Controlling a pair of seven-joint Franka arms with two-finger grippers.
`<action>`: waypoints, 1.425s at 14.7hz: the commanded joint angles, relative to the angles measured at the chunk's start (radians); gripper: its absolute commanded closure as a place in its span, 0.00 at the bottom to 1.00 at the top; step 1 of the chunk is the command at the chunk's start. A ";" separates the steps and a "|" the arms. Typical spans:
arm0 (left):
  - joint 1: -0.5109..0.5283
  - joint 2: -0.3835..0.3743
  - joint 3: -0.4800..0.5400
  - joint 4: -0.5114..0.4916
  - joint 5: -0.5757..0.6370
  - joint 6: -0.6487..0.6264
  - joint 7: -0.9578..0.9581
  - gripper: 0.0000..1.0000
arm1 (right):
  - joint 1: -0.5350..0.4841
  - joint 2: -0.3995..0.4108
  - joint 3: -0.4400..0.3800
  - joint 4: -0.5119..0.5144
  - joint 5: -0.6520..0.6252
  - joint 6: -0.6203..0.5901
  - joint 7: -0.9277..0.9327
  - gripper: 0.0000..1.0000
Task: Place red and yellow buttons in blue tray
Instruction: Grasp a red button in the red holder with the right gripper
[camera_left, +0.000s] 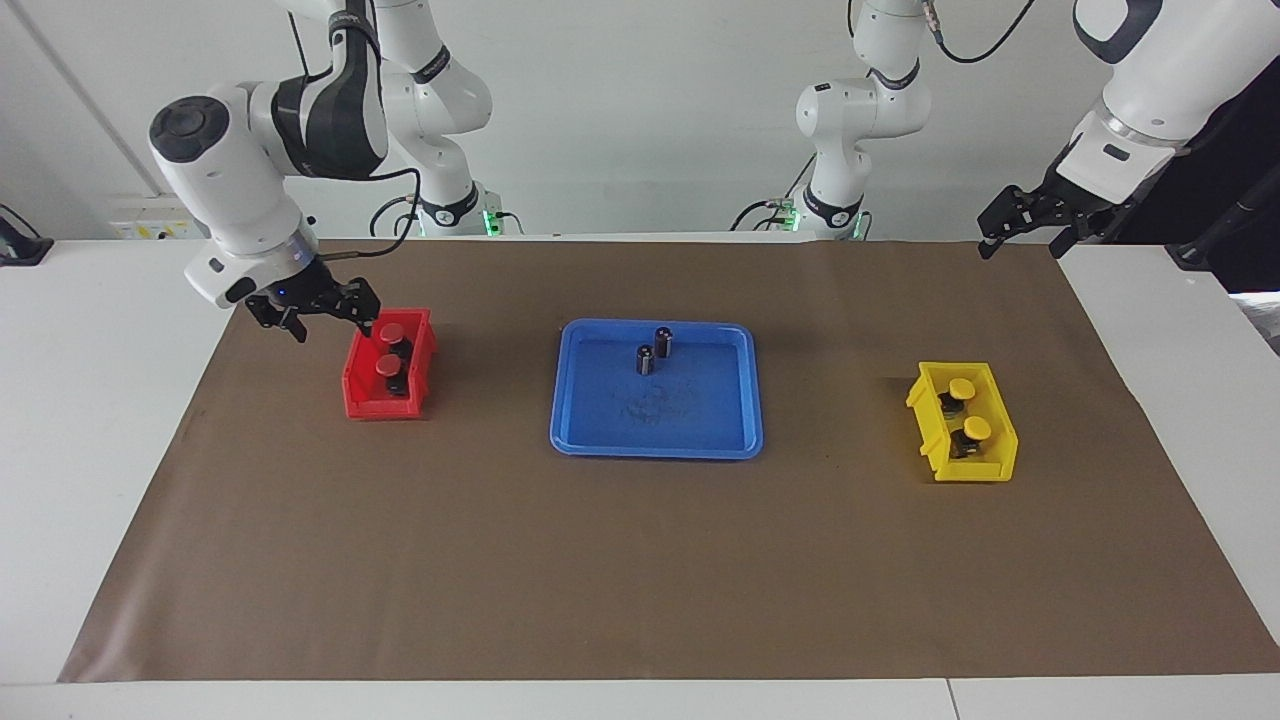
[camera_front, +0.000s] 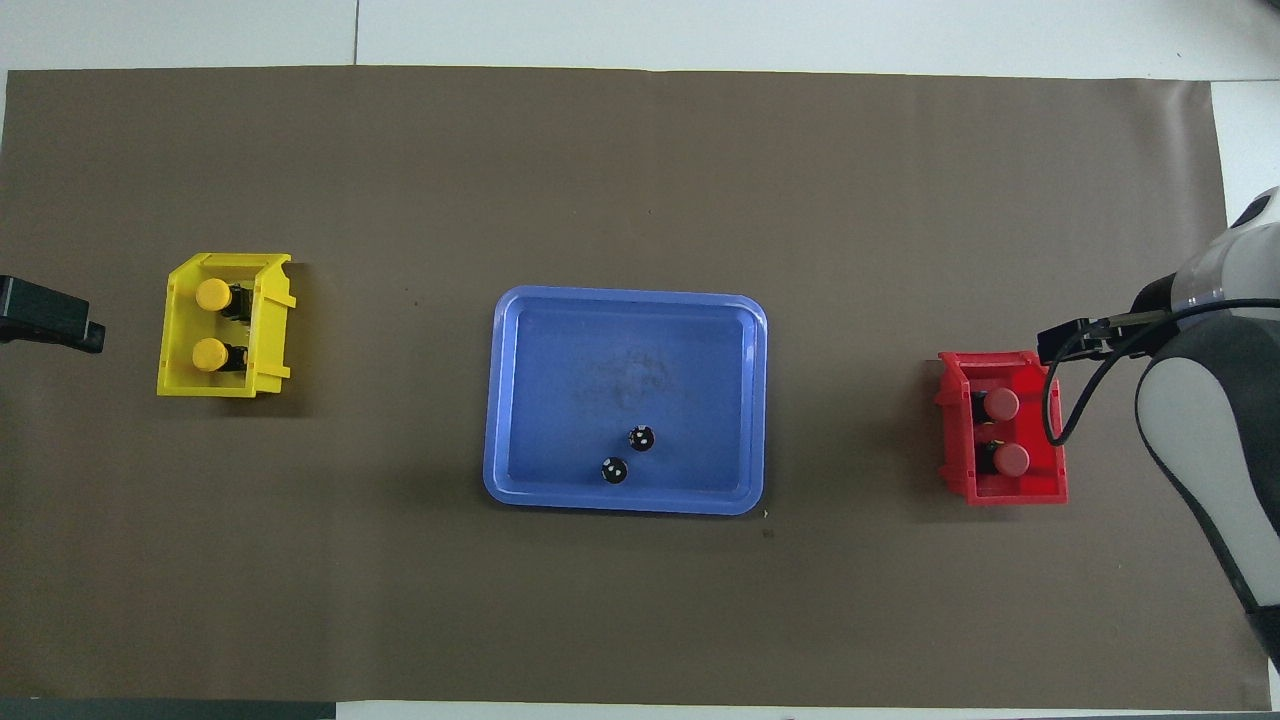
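**Right tool at the red bin, nothing moved to the tray yet**

Right tool (camera_left: 320, 318): black two-finger unit, fingers apart, empty, over the red bin's corner farther from the robots and toward the right arm's end of the table. It is not centred on either cap.

Small deep red plastic bin (camera_left: 360, 398): holds two red mushroom-cap push-buttons on black blocky bases (camera_left: 391, 352), close together, one nearer the robots than the other.

Risks, judged from this layout:
- Descending off-centre, a finger could land on the bin wall and shove or tip the bin.
- The two buttons sit so close that fingers closing on one may nudge or jam the other.
- The rounded cap is a poor grip surface; the blocky base looks safer but lies deep between the walls.

Wide shallow blue plastic tray (camera_left: 745, 440): mid-table, carrying two dark cylinders with silvery tops (camera_left: 654, 351) at its edge nearer the robots. A button dropped there could knock them over.

Small deep yellow plastic bin (camera_left: 935, 460): toward the left arm's end, holding two yellow-capped buttons (camera_left: 969, 408).

Left tool (camera_left: 1030, 228): waits, fingers apart, empty, over the middle of the brown mat's left-arm end.
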 joint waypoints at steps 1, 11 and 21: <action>0.006 -0.028 0.000 -0.029 -0.009 -0.001 0.007 0.00 | -0.005 -0.020 0.002 -0.083 0.014 0.085 0.001 0.10; 0.015 -0.031 0.000 -0.036 -0.009 -0.009 0.011 0.00 | 0.004 -0.002 0.002 -0.221 0.023 0.267 0.007 0.21; 0.020 -0.033 0.000 -0.043 -0.006 -0.006 0.006 0.00 | 0.030 0.033 0.002 -0.245 0.040 0.316 0.007 0.23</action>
